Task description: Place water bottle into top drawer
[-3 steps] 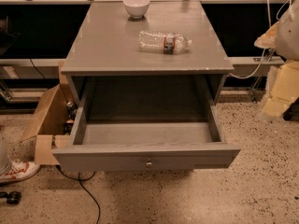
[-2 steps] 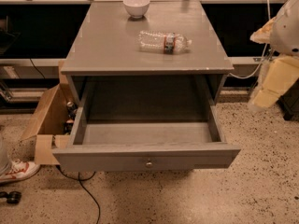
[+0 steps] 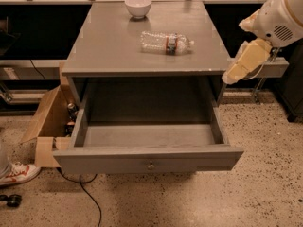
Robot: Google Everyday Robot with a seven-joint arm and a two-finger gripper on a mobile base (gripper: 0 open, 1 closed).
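Note:
The water bottle (image 3: 166,42) lies on its side on the grey cabinet top (image 3: 109,46), cap pointing right, with a red-and-dark label band. The top drawer (image 3: 147,161) is pulled wide open below it and its inside holds nothing; a small round knob sits at the centre of its front panel. My gripper (image 3: 233,74) hangs at the right of the cabinet, beside its top right front corner, to the right of and below the bottle, not touching it. It holds nothing that I can see.
A white bowl (image 3: 138,6) stands at the back of the cabinet top. An open cardboard box (image 3: 45,126) sits on the floor at the cabinet's left. A shoe (image 3: 16,173) and a black cable (image 3: 87,195) lie on the speckled floor at the front left.
My arm has swung in from the right edge toward the cabinet, and the gripper now sits close to its top right corner. The bottle and drawer have not moved.

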